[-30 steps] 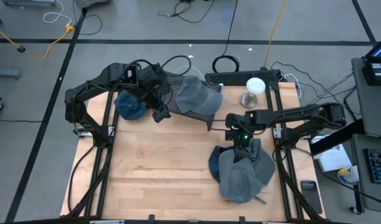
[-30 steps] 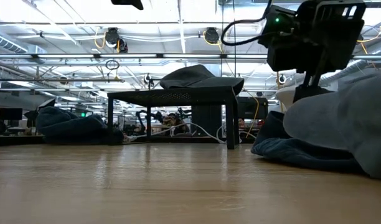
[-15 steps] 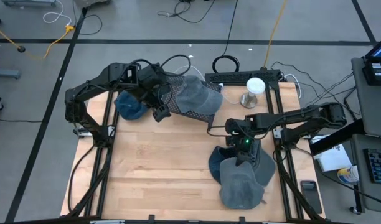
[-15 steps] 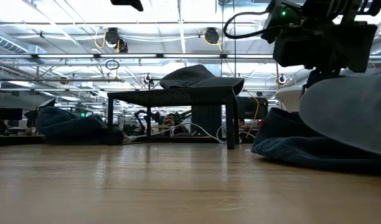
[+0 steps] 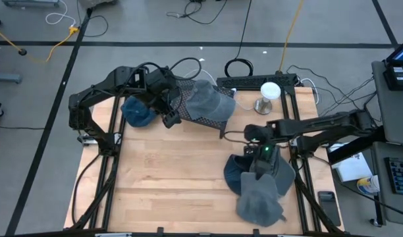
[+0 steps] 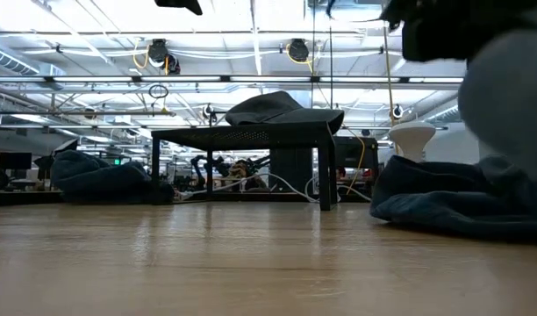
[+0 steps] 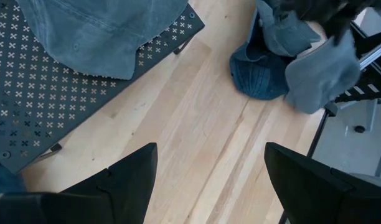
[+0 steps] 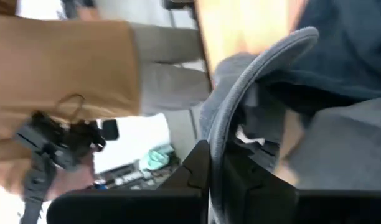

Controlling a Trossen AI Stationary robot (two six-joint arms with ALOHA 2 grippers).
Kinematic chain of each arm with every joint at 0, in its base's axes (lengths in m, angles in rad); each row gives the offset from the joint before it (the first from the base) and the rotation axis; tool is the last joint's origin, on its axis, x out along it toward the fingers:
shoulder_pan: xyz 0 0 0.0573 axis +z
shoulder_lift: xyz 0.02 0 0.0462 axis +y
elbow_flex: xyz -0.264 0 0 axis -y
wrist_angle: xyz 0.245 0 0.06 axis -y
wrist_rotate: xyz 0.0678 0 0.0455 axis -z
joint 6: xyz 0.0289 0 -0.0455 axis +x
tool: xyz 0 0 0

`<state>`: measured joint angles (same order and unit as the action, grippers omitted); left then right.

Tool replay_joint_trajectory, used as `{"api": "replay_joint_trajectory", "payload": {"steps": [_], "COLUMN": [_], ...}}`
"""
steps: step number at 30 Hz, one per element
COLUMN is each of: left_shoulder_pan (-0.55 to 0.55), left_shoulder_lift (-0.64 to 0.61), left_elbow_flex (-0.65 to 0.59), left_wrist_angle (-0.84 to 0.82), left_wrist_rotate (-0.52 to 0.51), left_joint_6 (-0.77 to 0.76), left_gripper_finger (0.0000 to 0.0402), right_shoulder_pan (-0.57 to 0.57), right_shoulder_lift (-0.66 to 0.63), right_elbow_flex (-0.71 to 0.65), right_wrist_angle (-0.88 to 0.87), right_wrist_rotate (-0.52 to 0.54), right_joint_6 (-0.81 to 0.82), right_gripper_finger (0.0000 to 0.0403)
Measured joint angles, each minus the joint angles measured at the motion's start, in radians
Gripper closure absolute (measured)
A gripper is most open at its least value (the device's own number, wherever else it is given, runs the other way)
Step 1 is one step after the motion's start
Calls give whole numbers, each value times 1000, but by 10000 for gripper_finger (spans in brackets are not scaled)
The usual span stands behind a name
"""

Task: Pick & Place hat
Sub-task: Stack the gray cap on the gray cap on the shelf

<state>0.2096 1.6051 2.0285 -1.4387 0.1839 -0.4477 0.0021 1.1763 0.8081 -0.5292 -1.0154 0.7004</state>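
Note:
A grey hat [image 5: 257, 197] sits at the table's near right, partly over a dark blue hat [image 5: 236, 174], with my right gripper [image 5: 264, 153] shut on it. In the low view the grey hat [image 6: 514, 96] is raised above the dark blue hat [image 6: 444, 197]. Another grey hat [image 5: 208, 99] rests on a black perforated stand [image 5: 200, 113] at the far middle. A blue hat [image 5: 137, 110] lies left of the stand. My left gripper [image 7: 209, 180] hovers open beside the stand, holding nothing. My right gripper pinches the grey hat's curved edge [image 8: 218, 140] between its two fingers [image 8: 193, 171]. It comes at the hat from the far side, tilted well over toward level. The hat hangs below the gripper over the dark blue hat; whether its near end touches anything I cannot tell.
A white round object [image 5: 268, 92] and a black power strip [image 5: 254, 81] stand at the far right. Cables [image 5: 238, 66] lie beyond the far edge. Bare wood [image 5: 168, 178] spreads across the near left and middle. Metal rails [image 5: 300, 178] run along both sides.
My right gripper has moved toward the table's right and near edges and upward. The grey hat has gone with it: its held part has risen off the dark blue hat, and the whole hat has shifted right. The dark blue hat has been dragged slightly right.

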Motion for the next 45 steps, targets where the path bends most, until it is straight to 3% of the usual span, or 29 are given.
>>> {"api": "replay_joint_trajectory", "payload": {"steps": [5,8,12,20,25,37,45], "left_shoulder_pan": [0,0,0,0,0,-99,-192], "left_shoulder_lift": [0,0,0,-15,-77,-288,-417], "left_elbow_flex": [0,0,0,-2,-1,0,-116], "left_wrist_angle": [0,0,0,88,214,312,390], "left_wrist_rotate": [0,0,1,-26,-91,-408,-515], "left_joint_6": [-7,-7,-12,-34,-31,66,69], "left_gripper_finger": [103,103,103,103,103,103,103], "right_shoulder_pan": [0,0,0,0,0,0,0], "right_shoulder_lift": [-166,-262,-383,-547,-583,-589,-584], "right_elbow_flex": [1,1,2,2,2,2,2], "right_wrist_angle": [121,204,252,281,373,691,856], "right_wrist_rotate": [8,94,272,716,891,1120,1150], "right_joint_6": [184,248,239,43,-82,-332,-495], "right_gripper_finger": [399,399,399,399,399,399,399]}}
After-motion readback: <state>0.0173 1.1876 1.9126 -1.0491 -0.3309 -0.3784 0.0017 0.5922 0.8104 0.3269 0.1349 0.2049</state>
